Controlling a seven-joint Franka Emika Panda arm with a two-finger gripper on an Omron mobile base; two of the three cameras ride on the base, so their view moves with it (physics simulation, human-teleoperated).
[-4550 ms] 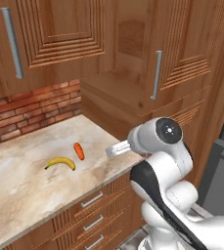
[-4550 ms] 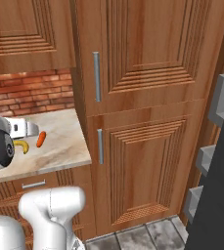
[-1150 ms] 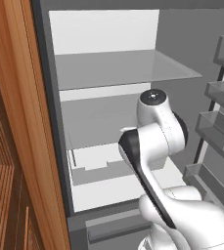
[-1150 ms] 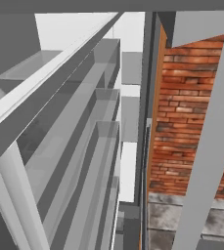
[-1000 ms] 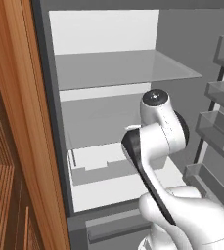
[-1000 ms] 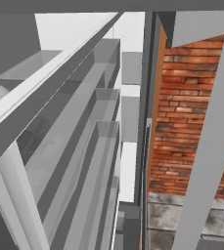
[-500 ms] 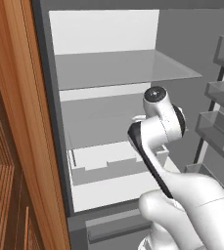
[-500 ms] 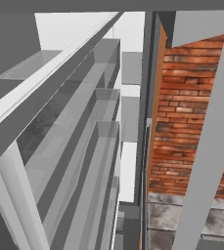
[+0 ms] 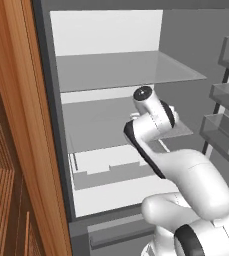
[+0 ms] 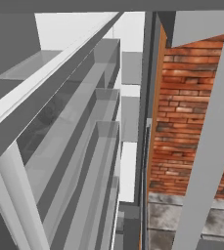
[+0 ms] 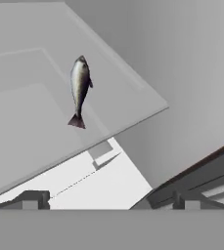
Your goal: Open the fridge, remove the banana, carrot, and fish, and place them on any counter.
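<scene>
We reach into the open grey fridge (image 9: 111, 75) for the small dark fish (image 11: 79, 90) on its shelf; our pincer (image 11: 108, 202), seemingly wide and empty, must descend over it.

No text, label, brand, number or sign can be read anywhere. The fridge (image 9: 111, 75) interior, its door shelves (image 10: 84, 146) and the brick wall (image 10: 187, 122) are all plain, and the fish (image 11: 79, 90) bears no marking.

Tall brown wooden cabinet panel (image 9: 11, 150) stands at nine o'clock in the left base view; in the right base view, red brick wall (image 10: 184, 122) at three, grey tiled floor (image 10: 165, 219) below.
</scene>
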